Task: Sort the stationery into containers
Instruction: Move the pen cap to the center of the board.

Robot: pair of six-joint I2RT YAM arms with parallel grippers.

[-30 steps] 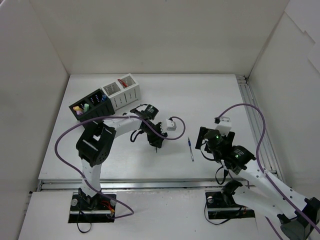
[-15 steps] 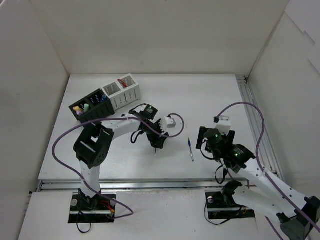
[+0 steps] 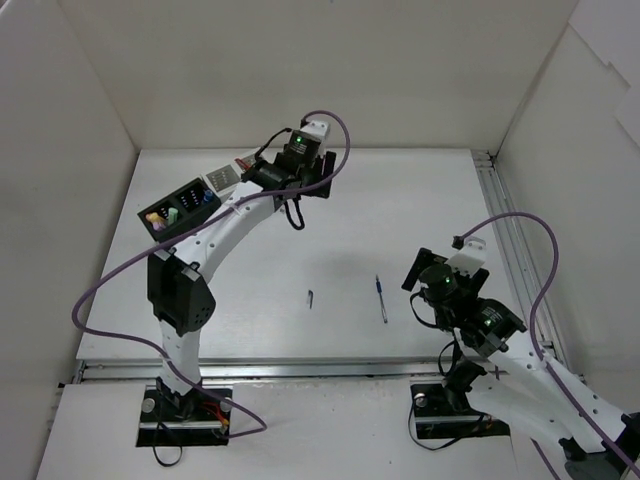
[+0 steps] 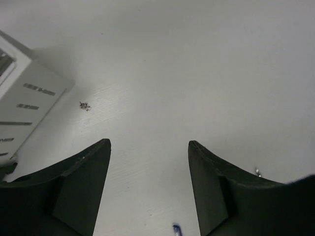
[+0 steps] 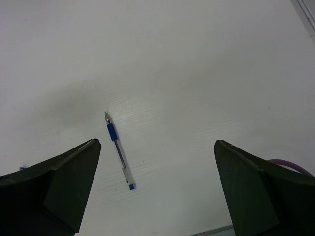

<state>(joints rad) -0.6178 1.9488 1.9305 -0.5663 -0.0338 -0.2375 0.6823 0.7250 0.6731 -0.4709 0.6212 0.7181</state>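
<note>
A clear-blue pen (image 3: 381,298) lies on the white table; in the right wrist view it (image 5: 118,150) sits between and ahead of my fingers. My right gripper (image 3: 413,280) (image 5: 157,142) is open and empty, just right of the pen. My left gripper (image 3: 312,186) (image 4: 149,142) is open and empty, held high at the back beside the white mesh organiser (image 3: 222,180) (image 4: 24,101). The black organiser (image 3: 180,208) holds coloured highlighters. A small dark piece (image 3: 310,298) lies on the table left of the pen.
White walls close in the table at the back and both sides. A metal rail (image 3: 505,250) runs along the right edge. A purple cable (image 3: 110,270) loops off the left arm.
My left arm has swung from the table's middle up and back to the white organiser. The small dark piece stays where it was. My right gripper has drawn back slightly to the right.
</note>
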